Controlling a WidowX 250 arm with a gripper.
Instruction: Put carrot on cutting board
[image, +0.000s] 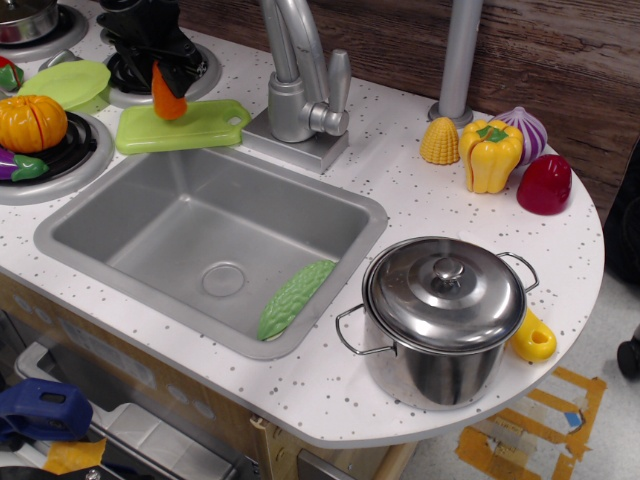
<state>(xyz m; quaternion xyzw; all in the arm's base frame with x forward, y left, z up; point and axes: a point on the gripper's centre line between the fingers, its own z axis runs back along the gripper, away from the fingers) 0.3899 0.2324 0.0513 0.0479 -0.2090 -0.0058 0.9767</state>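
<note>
The carrot (168, 95) is a small orange cone hanging upright in my black gripper (165, 68), which is shut on its top end. The carrot's lower end is just above or touching the light-green cutting board (195, 128); I cannot tell which. The board lies flat on the counter behind the sink's far-left rim, with its handle hole toward the faucet. The gripper's upper part runs out of view at the top left, over a stove burner.
A ribbed orange pumpkin (30, 122) and a round green plate (68, 82) sit left of the board. The faucet (300, 85) stands right of it. The sink (150, 235) holds a bumpy green vegetable (295, 297). A lidded pot (445, 315) and toy vegetables (490, 152) stand at the right.
</note>
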